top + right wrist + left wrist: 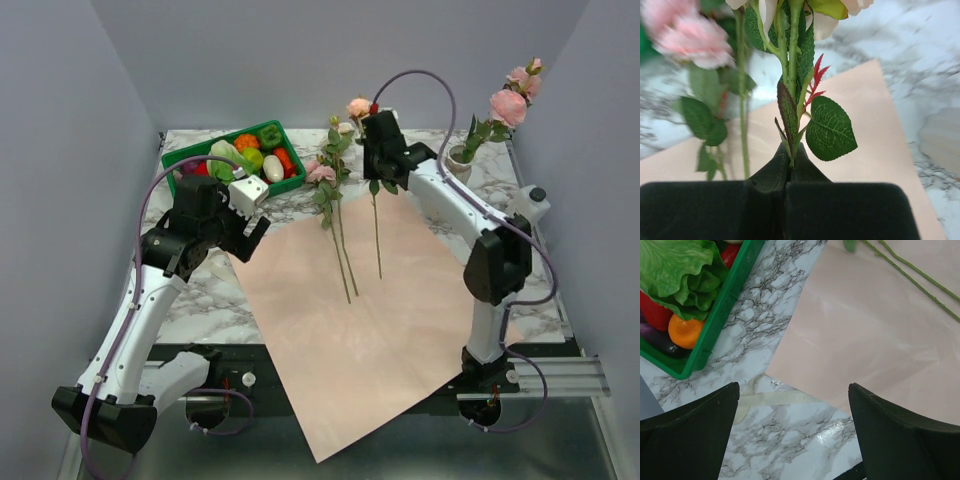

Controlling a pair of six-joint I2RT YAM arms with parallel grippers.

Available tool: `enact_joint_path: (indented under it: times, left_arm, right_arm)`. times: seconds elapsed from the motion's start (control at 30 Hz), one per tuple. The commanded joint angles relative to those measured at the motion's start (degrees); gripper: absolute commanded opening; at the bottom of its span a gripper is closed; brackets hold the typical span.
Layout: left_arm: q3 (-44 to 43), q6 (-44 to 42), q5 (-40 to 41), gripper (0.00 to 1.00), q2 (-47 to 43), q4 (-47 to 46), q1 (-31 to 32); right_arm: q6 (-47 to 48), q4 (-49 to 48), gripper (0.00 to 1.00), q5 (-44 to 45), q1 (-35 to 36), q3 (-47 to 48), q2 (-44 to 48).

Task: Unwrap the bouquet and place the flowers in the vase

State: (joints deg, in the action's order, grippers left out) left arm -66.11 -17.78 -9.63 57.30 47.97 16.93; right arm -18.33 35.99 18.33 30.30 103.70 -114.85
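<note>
The peach rose (358,107) is pinched by its stem, a little below the bloom, in the right gripper's (790,159) closed fingers; its stem runs down over the pink wrapping paper (350,330). More flowers (323,173) lie just left of it. The vase (461,160), holding pink roses, stands to the gripper's right. The left gripper (792,390) hangs spread wide over the paper's corner and a cream ribbon (775,399), beside the green crate (722,310).

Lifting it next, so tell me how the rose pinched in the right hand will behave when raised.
The rose may droop: its stem is long and thin, and the right hand pinches it near the bloom, so the tail likely swings. It looks light. Its leaves may snag the neighbouring stems.
</note>
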Motion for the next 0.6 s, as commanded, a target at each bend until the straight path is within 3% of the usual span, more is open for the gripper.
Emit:
enact_joint_path:
  times: [0.0, 0.17, 0.3, 0.57]
  left_arm:
    - [-1.7, 0.0, 0.3, 0.99, -0.9, 0.4, -0.3]
    - [-2.1, 0.2, 0.4, 0.99, -1.1, 0.8, -0.3]
    - [-2.5, 0.3, 0.4, 0.99, -1.0, 1.0, -0.3]
    - [-3.4, 1.1, -0.6, 0.99, 0.4, 1.1, -0.3]
  right_arm:
    - [2.4, -5.1, 0.01, 4.1, -0.2, -0.9, 10.3]
    - [15.7, -20.8, 0.01, 7.8, -0.6, -6.8, 24.5]
    - [27.2, -42.0, 0.01, 10.8, -2.8, -11.1, 31.9]
    - [37.4, -63.0, 0.01, 15.7, -9.3, -15.1, 35.1]
